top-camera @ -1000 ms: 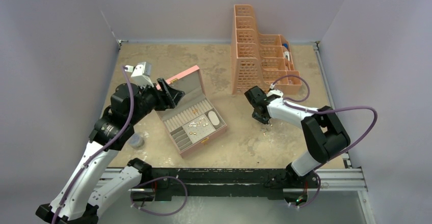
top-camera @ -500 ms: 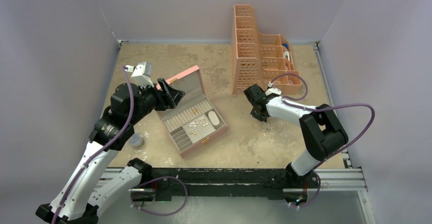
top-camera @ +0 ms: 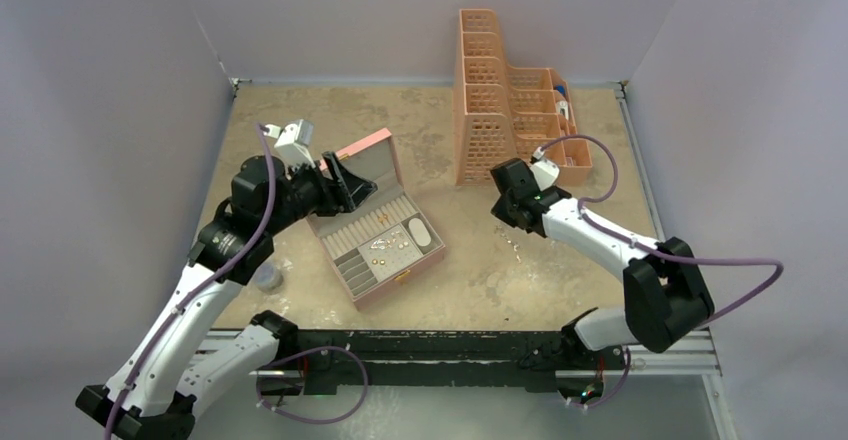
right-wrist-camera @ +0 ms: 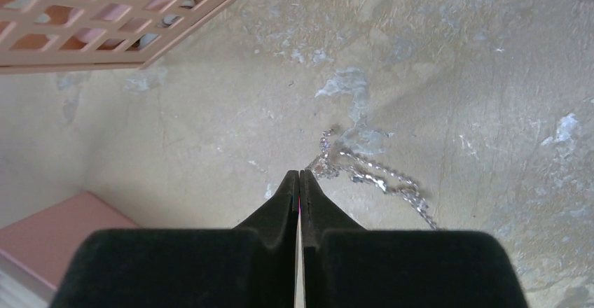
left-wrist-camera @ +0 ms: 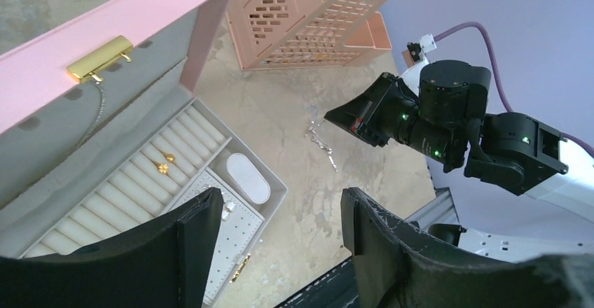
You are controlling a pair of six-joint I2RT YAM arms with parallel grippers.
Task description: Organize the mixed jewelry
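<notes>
The open pink jewelry box (top-camera: 362, 154) lies left of centre, its lid (left-wrist-camera: 105, 35) raised. Small gold pieces (left-wrist-camera: 163, 164) sit in its ring rolls and silvery ones (left-wrist-camera: 225, 206) on the dotted pad. A silver chain (left-wrist-camera: 94, 115) hangs inside the lid. A silver chain (right-wrist-camera: 371, 175) lies on the bare table right of the box. My right gripper (right-wrist-camera: 300, 175) is shut just short of the chain's near end, not touching it. My left gripper (left-wrist-camera: 280, 199) hovers open over the box's raised lid, holding nothing.
A tall pink perforated organizer (top-camera: 500, 110) stands at the back right with small items in its low bins. A grey round disc (top-camera: 267, 277) lies near the left arm's elbow. A white oval pad (left-wrist-camera: 249, 178) fills one box compartment.
My right gripper has closed and drawn up and back from the table spot where the chain lies, its elbow swinging right. My left arm shifted slightly right, still open.
</notes>
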